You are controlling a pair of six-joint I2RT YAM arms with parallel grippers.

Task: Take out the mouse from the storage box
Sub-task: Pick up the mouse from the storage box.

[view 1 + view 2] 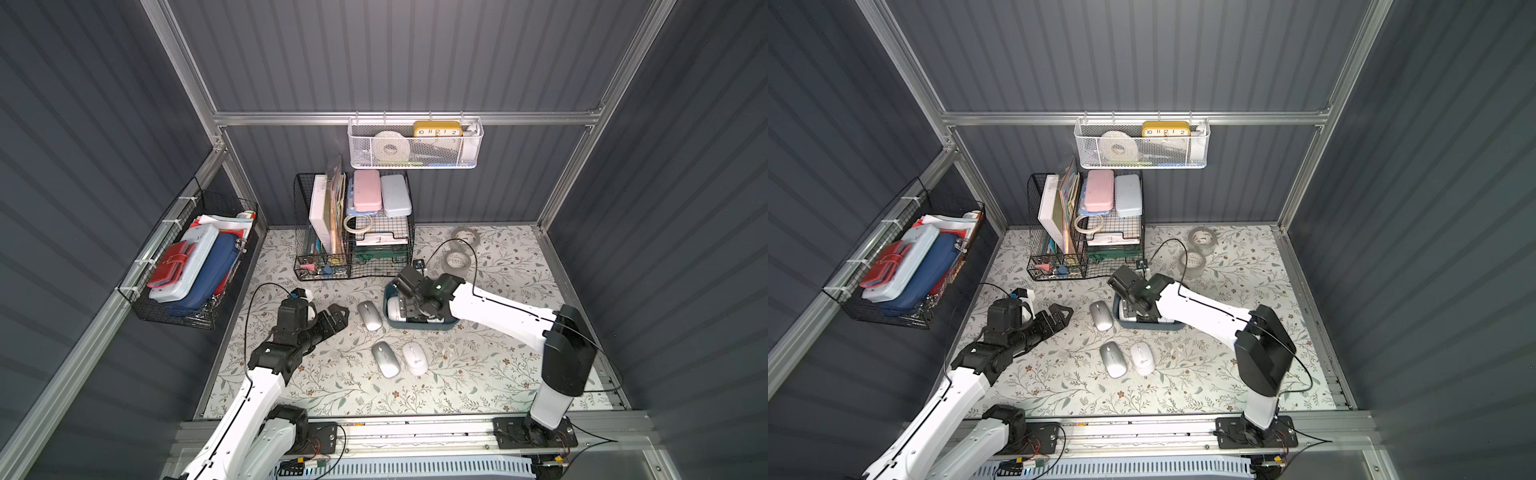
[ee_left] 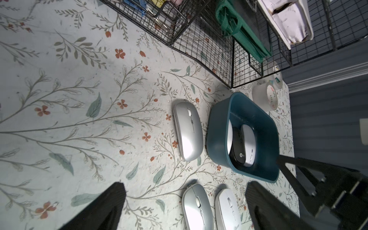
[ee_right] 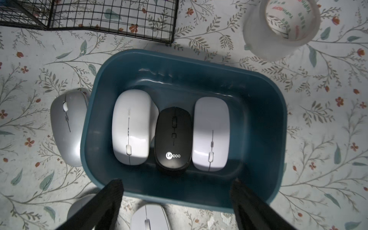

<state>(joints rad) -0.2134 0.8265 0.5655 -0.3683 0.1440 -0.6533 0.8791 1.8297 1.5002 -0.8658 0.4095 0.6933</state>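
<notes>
Over the desk, in a top view, the right pincer is hanging directly above the storage box, and its arm is covering most of what is lying inside. The left pincer is hovering well off to the side, with a silver mouse lying between it and the box wall.

From the left wrist, the left pincer is standing with jaws wide apart and empty. The storage box is sitting ahead of it and off beyond one finger, past the silver mouse.

From the right wrist, the right pincer is holding its jaws apart with nothing between them, its fingertips showing over the box's near wall. Three mice are lying side by side in the storage box. A black mouse is sitting straight ahead of the gap, flanked by one white mouse and another white mouse. Their long axes are running away from the pincer, so the jaws would be closing across the narrow width. The right arm is plainly the nearer one, and the coming move is looking like a short drop onto the black mouse.
</notes>
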